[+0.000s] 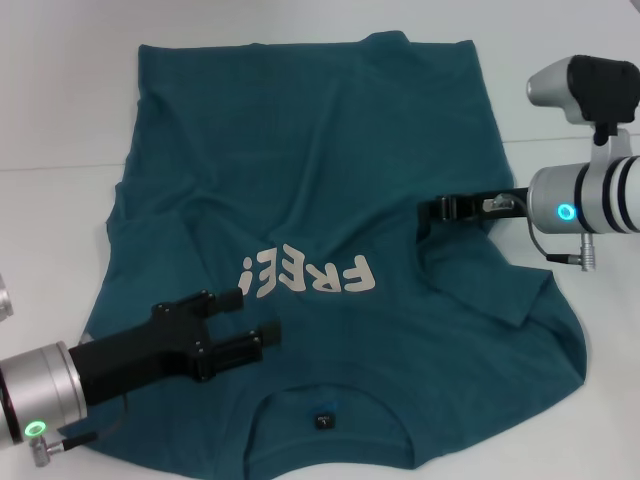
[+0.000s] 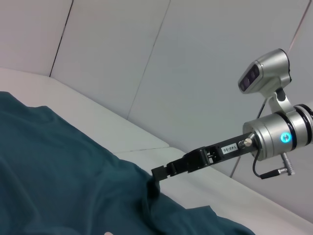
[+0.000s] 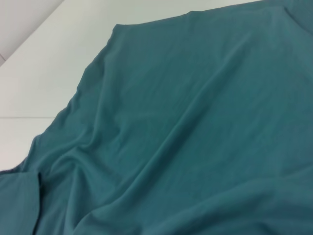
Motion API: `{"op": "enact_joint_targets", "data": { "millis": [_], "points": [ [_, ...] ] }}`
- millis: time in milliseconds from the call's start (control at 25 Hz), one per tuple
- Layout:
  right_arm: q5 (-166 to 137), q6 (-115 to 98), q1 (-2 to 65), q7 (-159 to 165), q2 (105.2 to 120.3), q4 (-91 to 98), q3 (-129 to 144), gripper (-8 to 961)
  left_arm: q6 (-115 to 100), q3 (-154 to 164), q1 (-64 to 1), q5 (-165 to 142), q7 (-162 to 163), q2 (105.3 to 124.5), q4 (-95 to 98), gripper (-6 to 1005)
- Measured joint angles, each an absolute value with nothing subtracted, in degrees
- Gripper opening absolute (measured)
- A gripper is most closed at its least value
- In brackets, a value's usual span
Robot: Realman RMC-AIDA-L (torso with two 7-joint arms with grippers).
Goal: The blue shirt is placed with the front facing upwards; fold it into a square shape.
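The blue shirt (image 1: 330,200) lay spread front-up across the white tabletop (image 1: 60,90), soft cotton in a dark teal, its collar toward 6 o'clock of the head view and its hem toward 12 o'clock. Long shallow creases ran slantwise over the body, and the cloth bunched into a raised fold near the right-hand side. Off-white "FREE!" lettering (image 1: 305,275) sat on the chest, reading upside down, and a small dark neck label (image 1: 324,420) showed inside the curved collar.

The left gripper (image 1: 258,315), black and angular on a silver wrist, reached in from 8 o'clock over the chest just below the lettering, its two fingers (image 1: 240,345) apart with cloth visible between them.

The right gripper (image 1: 432,212) came in from 3 o'clock, its tip buried in the gathered fold at the shirt's right side; its fingers were together.

The left wrist view alone showed the right gripper (image 2: 157,174) side-on, its tip touching a lifted ridge of fabric, with pale wall panels (image 2: 161,63) behind. The right wrist view showed only rumpled shirt (image 3: 186,132) and a strip of tabletop (image 3: 44,63)
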State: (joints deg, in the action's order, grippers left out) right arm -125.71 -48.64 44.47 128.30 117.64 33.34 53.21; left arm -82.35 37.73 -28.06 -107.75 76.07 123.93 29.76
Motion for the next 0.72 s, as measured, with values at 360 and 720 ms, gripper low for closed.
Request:
{"op": "enact_joint_targets", "data": {
  "millis": [360,720],
  "points": [
    [-125.15,-47.10,43.68,126.69,117.87,34.48,52.66,307,-82.62,37.61,-27.88,-107.75,76.27,123.93,29.56,825],
    [-125.01,-50.76,39.92,126.87,117.34,38.39,50.87,594,-82.62,37.61,-27.92,-107.74,76.92,123.93,29.62,825]
  ]
}}
